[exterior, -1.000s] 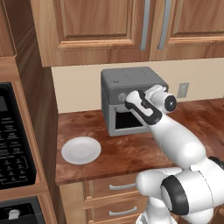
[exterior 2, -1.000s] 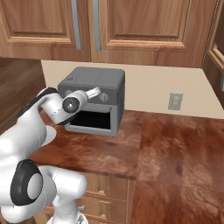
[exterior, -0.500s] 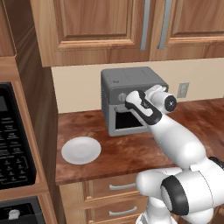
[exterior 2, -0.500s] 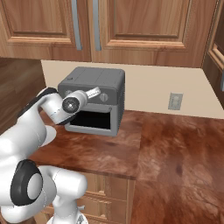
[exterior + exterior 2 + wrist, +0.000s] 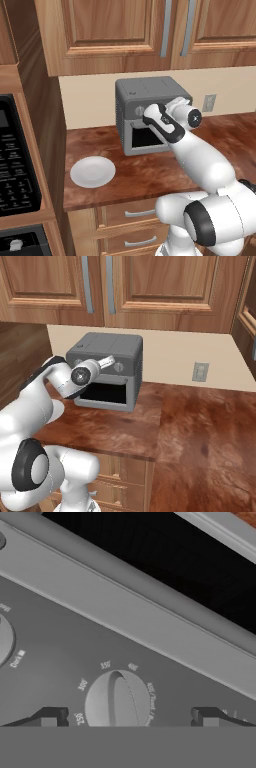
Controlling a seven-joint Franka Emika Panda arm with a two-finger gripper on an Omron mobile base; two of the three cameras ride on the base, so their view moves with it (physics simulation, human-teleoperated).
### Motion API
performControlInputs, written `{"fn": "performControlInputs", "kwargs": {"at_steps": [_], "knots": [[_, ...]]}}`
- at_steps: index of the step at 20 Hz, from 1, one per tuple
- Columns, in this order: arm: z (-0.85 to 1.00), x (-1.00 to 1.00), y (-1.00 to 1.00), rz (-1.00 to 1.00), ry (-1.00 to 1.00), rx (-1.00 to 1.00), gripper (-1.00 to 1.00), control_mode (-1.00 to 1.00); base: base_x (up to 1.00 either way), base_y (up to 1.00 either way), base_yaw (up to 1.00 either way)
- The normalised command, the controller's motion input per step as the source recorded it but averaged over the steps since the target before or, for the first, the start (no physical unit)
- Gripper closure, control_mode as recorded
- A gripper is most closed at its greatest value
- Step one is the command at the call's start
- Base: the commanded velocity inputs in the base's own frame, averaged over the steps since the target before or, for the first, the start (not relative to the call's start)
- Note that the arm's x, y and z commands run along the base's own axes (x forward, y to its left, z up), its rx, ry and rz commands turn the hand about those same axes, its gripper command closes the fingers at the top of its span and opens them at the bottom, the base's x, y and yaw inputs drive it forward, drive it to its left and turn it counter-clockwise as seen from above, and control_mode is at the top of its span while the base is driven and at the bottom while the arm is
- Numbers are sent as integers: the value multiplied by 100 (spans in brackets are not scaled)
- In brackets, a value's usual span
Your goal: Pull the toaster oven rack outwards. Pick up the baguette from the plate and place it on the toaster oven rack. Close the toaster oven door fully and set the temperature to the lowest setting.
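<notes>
Since nothing has shifted over the last second, gripper (image 5: 126, 718) still sits fingers spread astride the temperature knob (image 5: 118, 699) on the toaster oven (image 5: 150, 95) at the counter's (image 5: 150, 172) back edge; turn looks pending; plate (image 5: 93, 171) bare.

We see a dark-grey toaster oven (image 5: 150, 102) with a lighter grey toaster oven door (image 5: 148, 138) framing black glass. Its grey knob (image 5: 117, 699) is ringed by small white numerals. A plain white plate (image 5: 93, 171) sits on a mottled reddish-brown counter (image 5: 200, 421). The cabinets (image 5: 160, 286) are warm brown wood, the wall (image 5: 175, 358) beige.
</notes>
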Motion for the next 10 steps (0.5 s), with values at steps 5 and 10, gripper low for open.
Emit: {"fn": "performControlInputs", "kwargs": {"at_steps": [5,10], "knots": [[0,0,0,0,0,0,-100,-100,0,0,0],[0,0,0,0,0,0,-100,-100,0,0,0]]}}
